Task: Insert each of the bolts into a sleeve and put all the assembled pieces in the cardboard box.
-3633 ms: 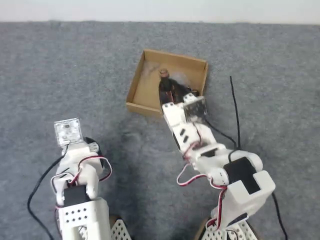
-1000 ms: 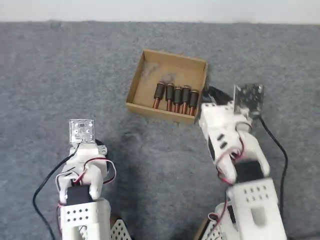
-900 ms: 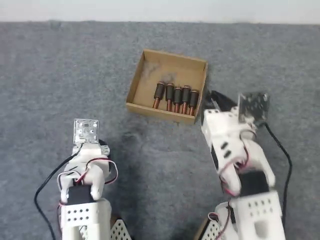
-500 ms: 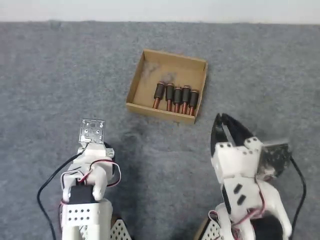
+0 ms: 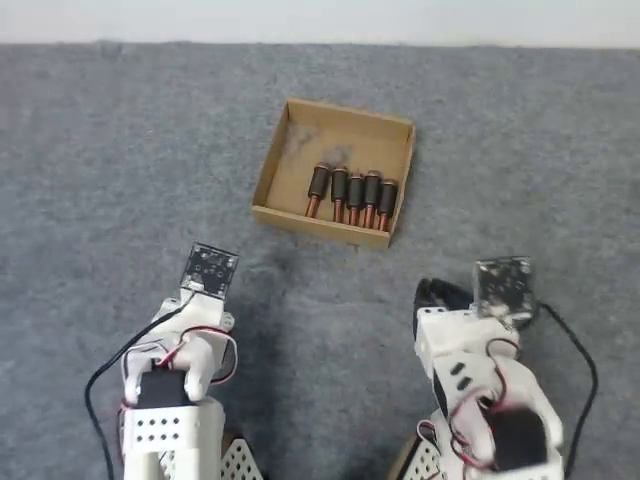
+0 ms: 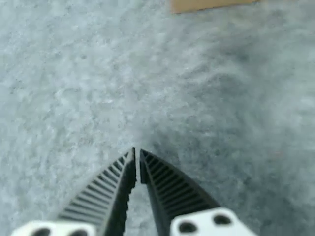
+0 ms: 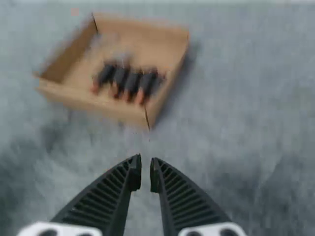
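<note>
1. Grey carpet [image 5: 120,150]: five assembled pieces [image 5: 353,195] lie side by side inside the cardboard box [image 5: 268,175].
2. Box sits ahead and to the left of the right gripper [image 7: 145,164], pieces' long axes pointing roughly toward it.
3. Both it and the left gripper [image 6: 137,151] are pinched nearly closed, empty.

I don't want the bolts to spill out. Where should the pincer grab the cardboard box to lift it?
Probably a thin upright side wall of the cardboard box, at its far half, coming straight down, one finger inside, one outside. The assembled pieces lie in a row by the near wall, leaving the far half bare inside.
</note>
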{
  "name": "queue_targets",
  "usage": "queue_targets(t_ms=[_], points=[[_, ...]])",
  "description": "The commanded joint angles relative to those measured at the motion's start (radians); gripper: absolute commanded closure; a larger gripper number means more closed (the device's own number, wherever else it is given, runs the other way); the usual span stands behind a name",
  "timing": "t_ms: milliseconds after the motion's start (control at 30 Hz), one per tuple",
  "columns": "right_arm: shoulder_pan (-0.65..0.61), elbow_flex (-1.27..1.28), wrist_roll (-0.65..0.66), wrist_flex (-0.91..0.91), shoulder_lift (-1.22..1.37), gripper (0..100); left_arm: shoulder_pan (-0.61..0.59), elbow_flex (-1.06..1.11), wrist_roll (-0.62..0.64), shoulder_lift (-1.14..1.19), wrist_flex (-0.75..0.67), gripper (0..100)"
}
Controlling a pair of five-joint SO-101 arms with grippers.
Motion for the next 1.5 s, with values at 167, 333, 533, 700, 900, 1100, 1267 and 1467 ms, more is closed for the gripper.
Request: queue_targets(t_ms=[167, 333, 533, 700, 900, 1100, 1267, 1467], points=[[0.062, 0.218, 0.017, -0.002, -0.001, 98.9, -0.133, -0.038, 0.133, -0.020, 0.009, 99], [0.091, 0.275, 0.018, -0.004, -0.001, 98.8, -0.187, -0.044, 0.216, -0.020, 0.015, 99], [0.099, 0.334, 0.023, 0.007, 0.001, 98.7, -0.072, -0.062, 0.221, -0.020, 0.137, 99], [0.096, 0.336, 0.023, 0.007, 0.002, 98.7, -0.052, -0.064, 0.219, -0.020, 0.144, 99], [0.096, 0.336, 0.023, 0.007, 0.002, 98.7, -0.055, -0.064, 0.219, -0.020, 0.144, 99], [0.096, 0.336, 0.023, 0.007, 0.002, 98.7, -0.055, -0.064, 0.219, -0.020, 0.144, 99], [0.096, 0.336, 0.023, 0.007, 0.002, 98.7, -0.055, -0.064, 0.219, -0.020, 0.144, 99], [0.096, 0.336, 0.023, 0.007, 0.002, 98.7, -0.055, -0.064, 0.219, -0.020, 0.144, 99]])
